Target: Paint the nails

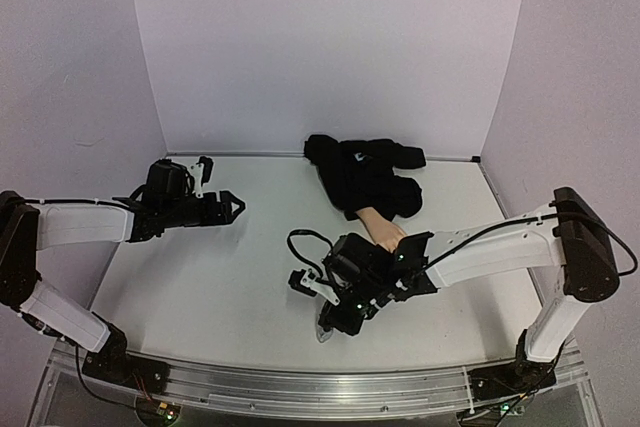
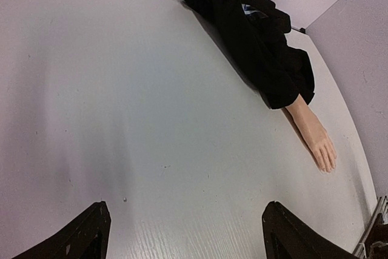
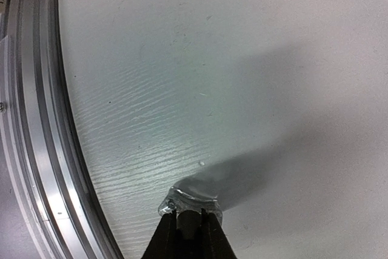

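The peach mannequin hand (image 1: pixel 381 228) lies palm down in a black sleeve (image 1: pixel 365 175) at the back centre of the table. In the left wrist view the hand (image 2: pixel 314 136) points toward the near right, and its nails (image 2: pixel 328 165) are tiny pale fingertips. In the top view the right arm hides the fingertips. My right gripper (image 1: pixel 338 315) is just in front of the hand, shut on the dark cap of a small clear bottle (image 3: pixel 191 201) whose glass base rests on or just above the table. My left gripper (image 1: pixel 232 207) is open and empty, far left of the hand.
An aluminium rail (image 1: pixel 300 387) runs along the table's near edge, close to the left of the bottle in the right wrist view (image 3: pixel 30 119). Lilac walls close in the back and both sides. The sleeve bunches against the back wall.
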`<action>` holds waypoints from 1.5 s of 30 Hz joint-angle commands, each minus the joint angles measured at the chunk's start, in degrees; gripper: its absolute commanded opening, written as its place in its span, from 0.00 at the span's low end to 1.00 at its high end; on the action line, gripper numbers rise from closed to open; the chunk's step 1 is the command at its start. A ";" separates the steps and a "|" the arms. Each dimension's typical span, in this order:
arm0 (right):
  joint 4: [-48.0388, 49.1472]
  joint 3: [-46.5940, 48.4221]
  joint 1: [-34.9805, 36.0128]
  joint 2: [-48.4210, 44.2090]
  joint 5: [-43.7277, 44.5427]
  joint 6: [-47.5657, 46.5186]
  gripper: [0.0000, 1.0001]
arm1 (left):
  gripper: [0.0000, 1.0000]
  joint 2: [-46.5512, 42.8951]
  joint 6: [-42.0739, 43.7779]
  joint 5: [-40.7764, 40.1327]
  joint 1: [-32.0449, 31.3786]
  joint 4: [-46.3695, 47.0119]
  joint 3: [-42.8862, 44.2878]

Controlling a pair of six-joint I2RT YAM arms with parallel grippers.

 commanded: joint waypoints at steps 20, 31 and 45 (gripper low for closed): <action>-3.39 6.90 -16.66 -13.11 14.08 24.70 0.00 | 0.84 15.92 28.57 12.94 -24.06 37.26 2.36; -7.63 12.55 -15.43 -10.71 11.68 24.41 0.00 | 0.69 24.59 30.56 15.92 -25.88 38.58 10.30; -8.85 15.41 -13.76 -8.65 12.39 23.81 0.00 | 0.49 26.74 28.78 16.44 -26.50 35.68 13.17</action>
